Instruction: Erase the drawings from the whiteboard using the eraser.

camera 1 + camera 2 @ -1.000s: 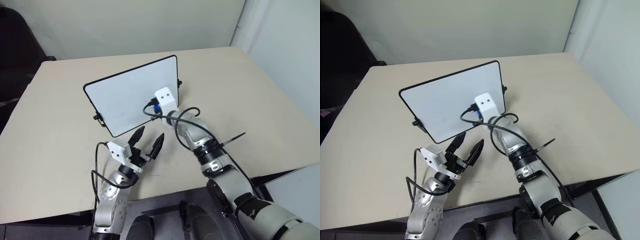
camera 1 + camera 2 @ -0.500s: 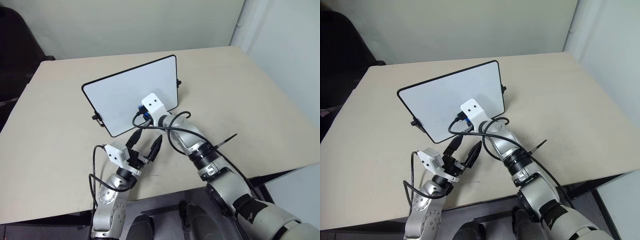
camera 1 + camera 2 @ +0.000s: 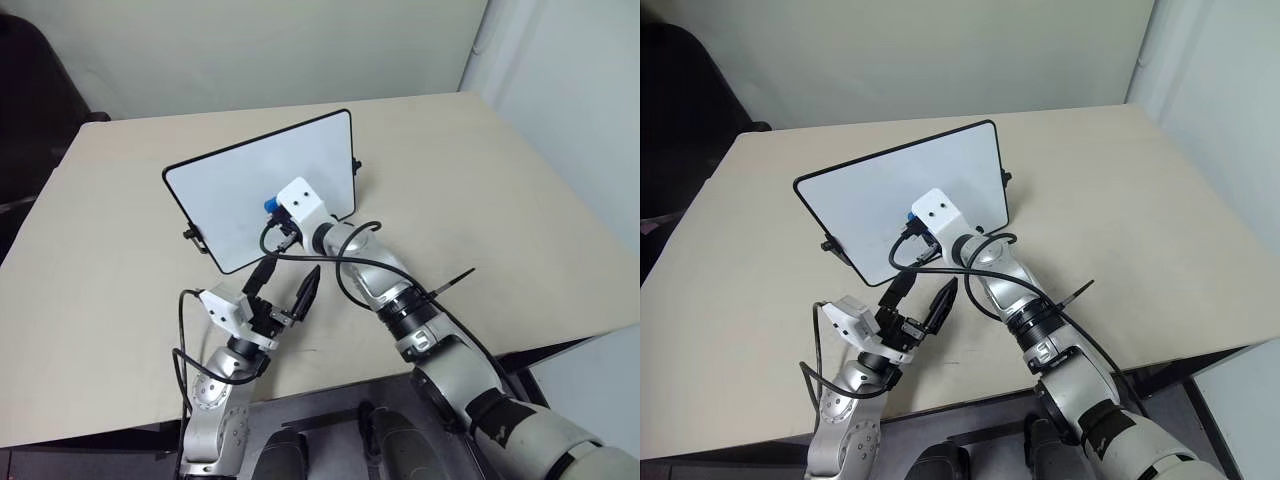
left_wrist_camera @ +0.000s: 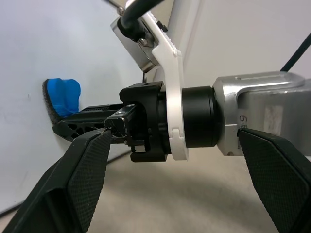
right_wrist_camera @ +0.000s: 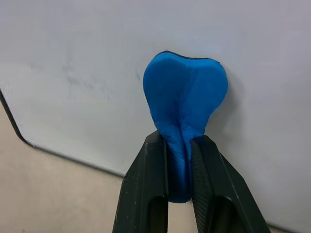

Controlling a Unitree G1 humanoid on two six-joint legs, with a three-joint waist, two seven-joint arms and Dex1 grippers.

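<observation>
The whiteboard [image 3: 240, 180] lies at an angle on the beige table. My right gripper [image 5: 179, 141] is shut on the blue eraser [image 5: 184, 97], pressing it against the board's white surface near the board's middle [image 3: 272, 204]. The drawings are hidden or too faint to tell; a faint grey smudge [image 5: 82, 82] lies beside the eraser. My left gripper [image 3: 287, 283] hangs open just in front of the board's near edge, below the right wrist, holding nothing. In the left wrist view the eraser [image 4: 62, 94] touches the board.
The table [image 3: 500, 180] has free room to the right and left of the board. Black cables [image 3: 350, 262] loop off my right wrist. A dark chair [image 3: 30, 90] stands beyond the table's far left corner.
My right gripper has slid the eraser leftward across the board, from near its right edge to its middle. The left gripper has stayed put.
</observation>
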